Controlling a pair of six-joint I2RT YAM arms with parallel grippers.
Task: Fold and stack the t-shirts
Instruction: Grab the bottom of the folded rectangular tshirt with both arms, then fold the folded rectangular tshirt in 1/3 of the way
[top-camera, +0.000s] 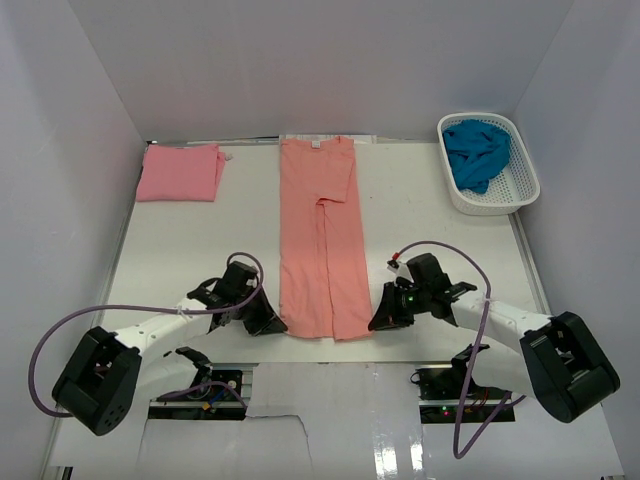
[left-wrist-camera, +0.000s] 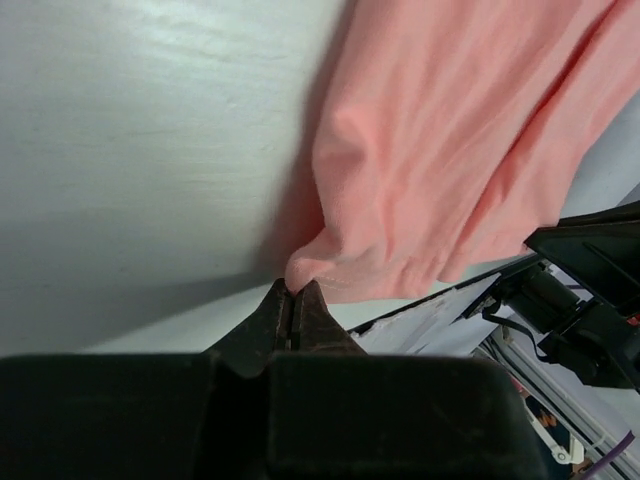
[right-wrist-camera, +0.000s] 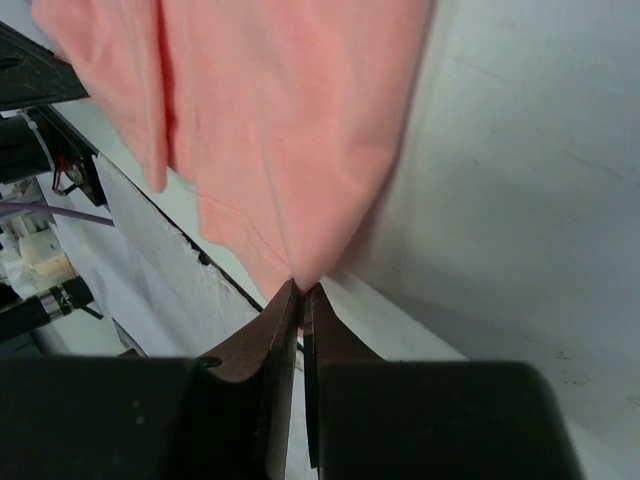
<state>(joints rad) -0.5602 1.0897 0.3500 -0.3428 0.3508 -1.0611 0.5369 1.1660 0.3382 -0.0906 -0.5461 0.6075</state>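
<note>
A long salmon-orange t-shirt (top-camera: 320, 235), folded into a narrow strip, lies down the middle of the table with its neck label at the far end. At its near left corner my left gripper (top-camera: 275, 326) is shut on the salmon cloth (left-wrist-camera: 440, 150), pinching the hem corner. My right gripper (top-camera: 378, 322) is shut on the near right corner of the same shirt (right-wrist-camera: 290, 130). A folded pink t-shirt (top-camera: 180, 172) lies at the far left. A teal-blue t-shirt (top-camera: 477, 152) sits crumpled in the basket.
A white lattice basket (top-camera: 520, 185) stands at the far right. White walls close in the table on three sides. The table's near edge and the arm bases with cables (top-camera: 60, 340) lie just behind the grippers.
</note>
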